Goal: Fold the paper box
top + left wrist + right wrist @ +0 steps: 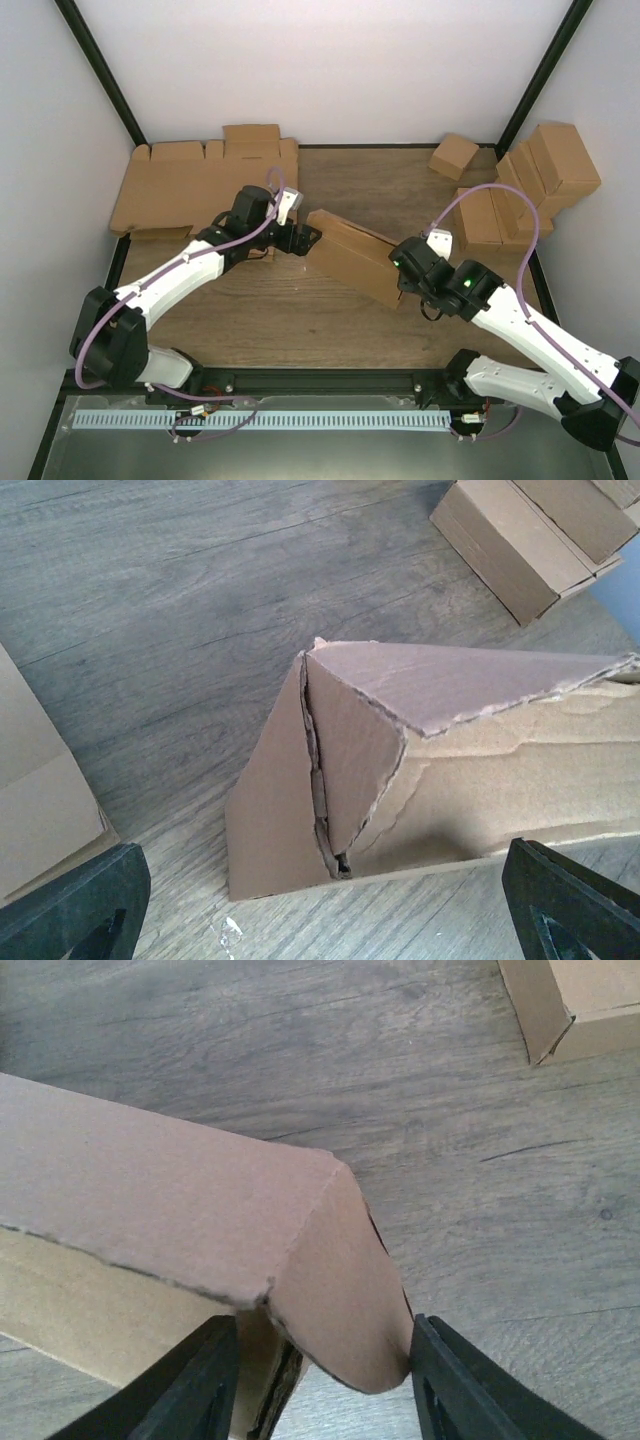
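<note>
The paper box [355, 255], partly folded, lies slantwise in the middle of the surface [300, 320] between the two arms. The left jaws stand wide apart at one end, touching nothing. The right jaws straddle the other end's corner flap; whether they clamp it I cannot tell

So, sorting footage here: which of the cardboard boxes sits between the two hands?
The half-folded paper box at mid-table, lying aslant; the flat blanks lie far left, the small finished boxes far right.

Wood-grain table [400, 190], plain white walls [330, 60], black corner posts [100, 70]
</note>
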Controlling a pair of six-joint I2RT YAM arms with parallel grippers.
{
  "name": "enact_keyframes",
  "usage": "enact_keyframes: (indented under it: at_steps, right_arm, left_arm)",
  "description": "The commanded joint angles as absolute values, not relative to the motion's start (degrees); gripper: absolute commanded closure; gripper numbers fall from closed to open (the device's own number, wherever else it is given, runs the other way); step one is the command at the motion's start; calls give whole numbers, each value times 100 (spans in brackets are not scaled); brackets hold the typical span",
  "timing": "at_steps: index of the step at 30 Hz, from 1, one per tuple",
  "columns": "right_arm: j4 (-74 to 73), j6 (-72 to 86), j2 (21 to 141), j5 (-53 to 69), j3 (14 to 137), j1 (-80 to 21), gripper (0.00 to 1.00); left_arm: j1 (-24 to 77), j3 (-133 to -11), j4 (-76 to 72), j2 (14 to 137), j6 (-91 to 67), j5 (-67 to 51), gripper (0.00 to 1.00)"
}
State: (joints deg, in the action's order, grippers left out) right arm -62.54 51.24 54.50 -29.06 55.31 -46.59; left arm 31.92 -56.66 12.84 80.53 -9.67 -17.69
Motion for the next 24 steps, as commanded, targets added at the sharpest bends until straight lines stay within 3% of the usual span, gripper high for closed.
enact_keyframes:
  at_steps: [1, 14, 24]
  right_arm:
    - [-6028, 5308, 5476, -3253, 5468, -4588, 53]
    - [-6079, 4976, 5673, -2554, 5915, -4580, 97]
    - [-6563, 5093, 6077, -1983, 6434, -4580, 99]
  left_arm:
    - [3225, -5780, 1097, 8178, -905, -1860, 1]
    - [3456, -5862, 1119, 8443, -992, -1399, 5]
    - [3721, -5820, 1045, 8462, -996, -922, 7]
